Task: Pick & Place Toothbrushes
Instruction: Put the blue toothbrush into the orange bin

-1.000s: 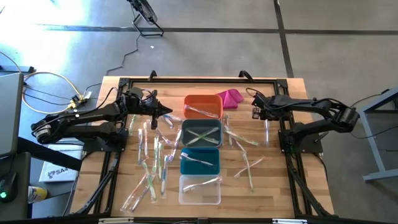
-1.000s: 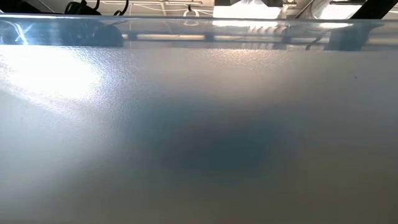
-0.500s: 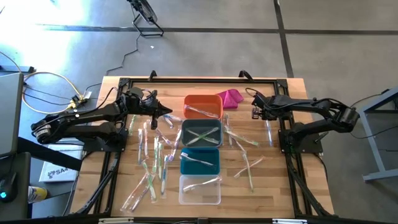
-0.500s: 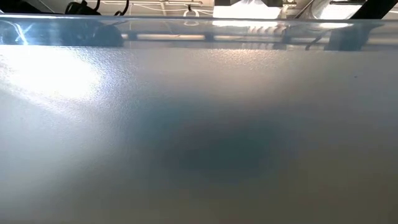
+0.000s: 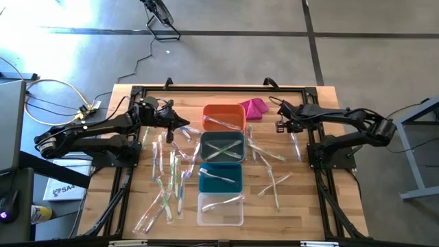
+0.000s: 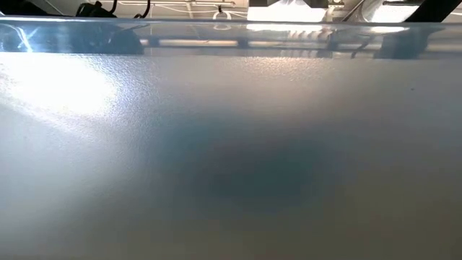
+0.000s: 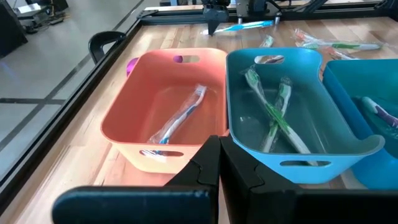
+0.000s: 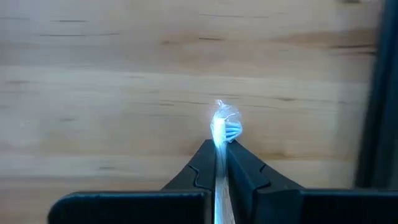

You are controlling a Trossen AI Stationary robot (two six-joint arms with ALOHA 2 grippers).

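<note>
Tabletop behind blurred low-view haze [image 6: 231,159]

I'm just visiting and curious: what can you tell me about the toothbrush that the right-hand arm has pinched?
The blue toothbrush is a thin stick sealed in a clear, glossy, crinkled wrapper, with pale blue bristles at its head. The right gripper is shut on it, head poking out beyond the fingertips, above bare wooden table. From overhead it hangs by the table's right side, near the magenta cloth. Whether its tail touches the wood is unclear.

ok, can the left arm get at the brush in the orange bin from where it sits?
Probably yes. The left gripper hangs shut just beside the orange bin, whose top is open, and the single brush lies alone inside, nothing over it. The fingers would need opening first.
</note>
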